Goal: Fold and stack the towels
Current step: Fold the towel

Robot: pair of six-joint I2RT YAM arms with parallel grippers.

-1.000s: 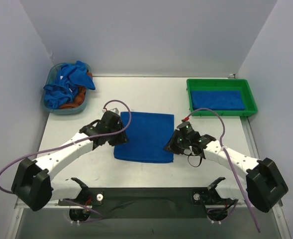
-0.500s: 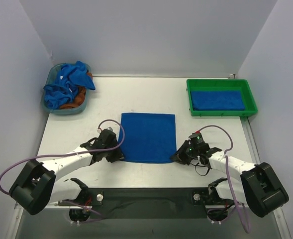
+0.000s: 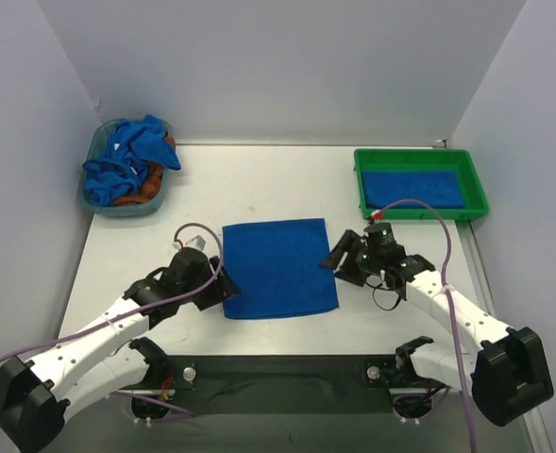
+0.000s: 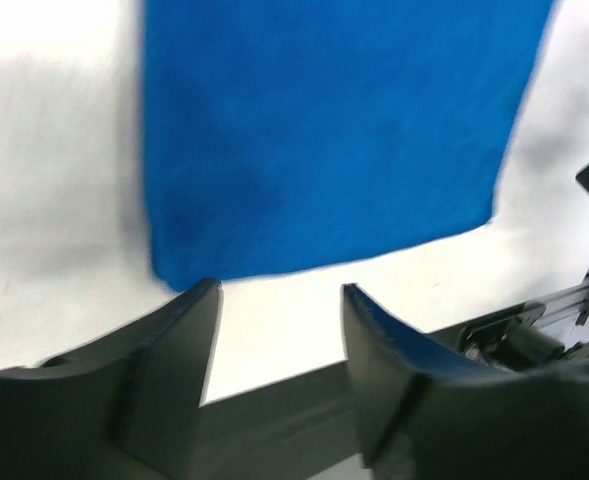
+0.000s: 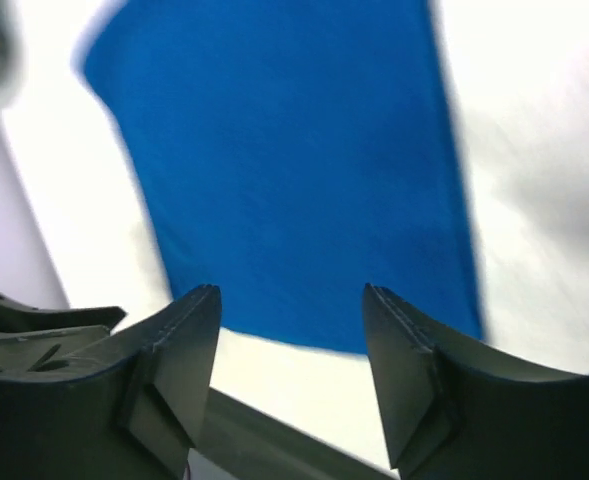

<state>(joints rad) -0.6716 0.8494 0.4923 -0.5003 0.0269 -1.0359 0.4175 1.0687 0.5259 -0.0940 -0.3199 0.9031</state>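
A blue towel [image 3: 279, 269] lies flat in a single folded layer at the table's middle. My left gripper [image 3: 223, 288] sits at its near left corner, open with nothing between the fingers. In the left wrist view the towel [image 4: 334, 140] lies just beyond the gripper [image 4: 279, 295]. My right gripper [image 3: 337, 260] stands at the towel's right edge, also open and empty. The right wrist view shows the towel [image 5: 294, 170] ahead of that gripper [image 5: 292, 295]. Another folded blue towel [image 3: 414, 189] lies in the green tray [image 3: 419, 154]. Crumpled blue towels [image 3: 126, 160] fill the teal basket [image 3: 126, 212].
The basket stands at the back left and the tray at the back right. Something orange [image 3: 169, 151] shows under the crumpled towels. Walls close the table on three sides. The black base rail [image 3: 278, 373] runs along the near edge.
The left gripper dragged the towel a little toward the near edge, then opened and let it go. The right gripper has drawn back up along the towel's right edge.
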